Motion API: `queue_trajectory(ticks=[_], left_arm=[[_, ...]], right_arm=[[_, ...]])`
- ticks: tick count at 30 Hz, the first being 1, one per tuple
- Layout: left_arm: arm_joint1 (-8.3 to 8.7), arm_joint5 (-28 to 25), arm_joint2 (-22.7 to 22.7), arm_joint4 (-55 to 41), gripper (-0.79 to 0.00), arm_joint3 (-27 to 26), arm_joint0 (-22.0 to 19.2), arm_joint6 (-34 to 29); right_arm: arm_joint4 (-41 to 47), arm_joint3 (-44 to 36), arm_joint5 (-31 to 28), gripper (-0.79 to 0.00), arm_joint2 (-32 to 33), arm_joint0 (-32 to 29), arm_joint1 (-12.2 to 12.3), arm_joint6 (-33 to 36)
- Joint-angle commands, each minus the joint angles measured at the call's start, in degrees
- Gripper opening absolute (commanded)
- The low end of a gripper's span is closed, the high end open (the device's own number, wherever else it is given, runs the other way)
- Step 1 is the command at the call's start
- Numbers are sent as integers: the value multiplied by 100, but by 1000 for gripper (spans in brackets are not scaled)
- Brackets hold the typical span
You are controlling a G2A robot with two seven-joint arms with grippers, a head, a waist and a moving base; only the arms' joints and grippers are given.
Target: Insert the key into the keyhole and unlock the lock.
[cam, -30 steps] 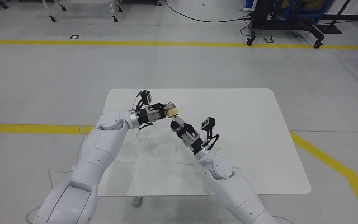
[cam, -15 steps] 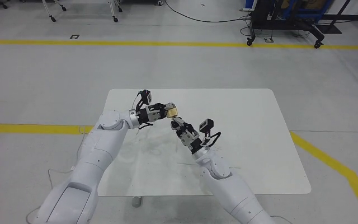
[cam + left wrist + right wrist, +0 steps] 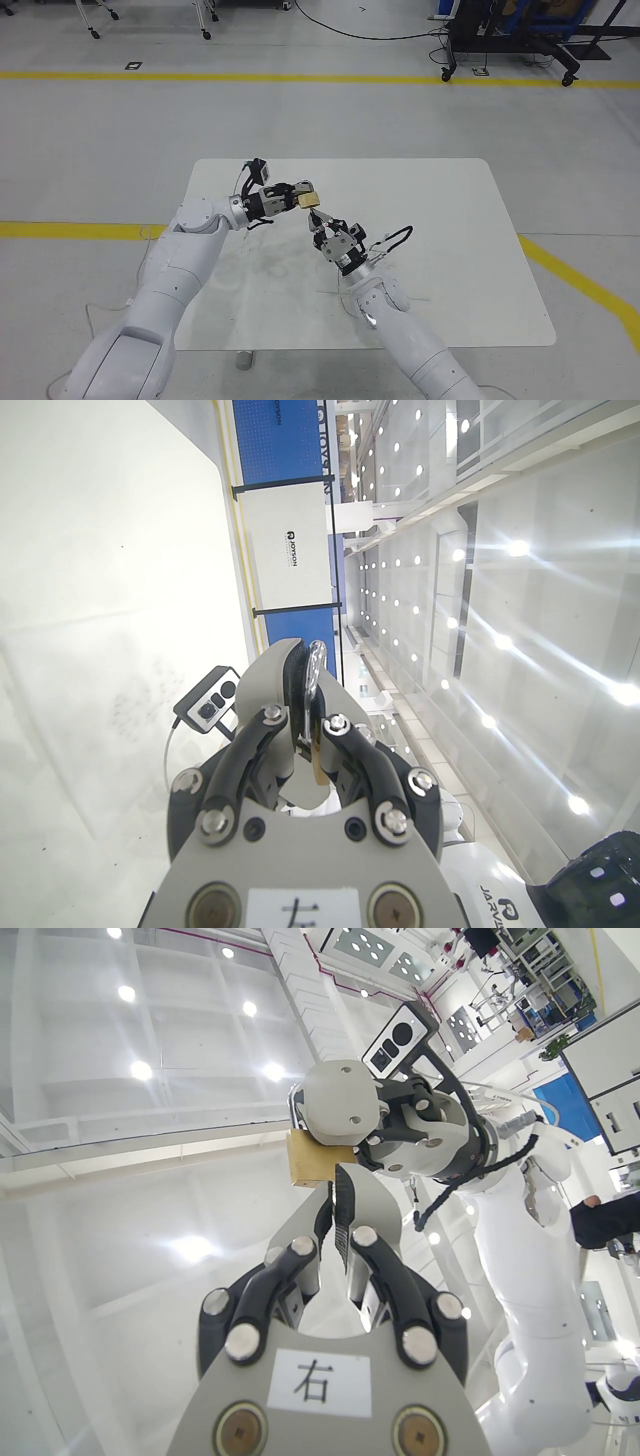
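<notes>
Lock (image 3: 308, 199), top view: held above the tabletop (image 3: 450, 250) by the left pincer (image 3: 297, 197), bottom end facing the right pincer (image 3: 318, 222) just beside it.
Left wrist view: left pincer (image 3: 307, 680) clamped on the lock (image 3: 317, 770), shackle (image 3: 316, 662) sticking out beyond it.
Right wrist view: right pincer (image 3: 336, 1188) pinched shut on the thin key (image 3: 331, 1189), tip at the lock's (image 3: 310, 1155) underside; judged step: turning the key in the lock.

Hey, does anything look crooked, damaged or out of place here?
Nothing stands out. The left gripper clamps the brass lock above the table, and the right gripper has its tips at the lock's underside. Whether the key sits straight between those tips cannot be seen.
</notes>
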Motion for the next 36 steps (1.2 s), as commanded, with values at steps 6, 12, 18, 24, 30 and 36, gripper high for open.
queue_trajectory(ticks=[6, 12, 18, 24, 30, 36], left_arm=[[10, -3, -34, -2, -785, -19, 20, 30], [12, 44, -63, -35, -785, -7, 35, 110], [14, 76, -32, 89, -785, -20, 32, 149], [-22, 184, 358, 1005, -785, -202, -31, 434], [-167, 513, 1214, 2493, -785, -539, -143, 665], [-357, 657, 1903, 3327, -785, -526, -273, 572]], right_arm=[[-1088, -17, -670, -736, -7, 21, 25, -204], [-2889, -312, -1282, -139, 65, -99, 123, -821], [-4838, -1111, -1790, 0, 578, -549, 307, -1618], [-6552, -2576, -1884, 0, 1807, -1473, 524, -2799], [-6642, -2904, -1802, 0, 2049, -1696, 550, -3014], [-6642, -2904, -1802, 0, 2049, -1696, 550, -3014]])
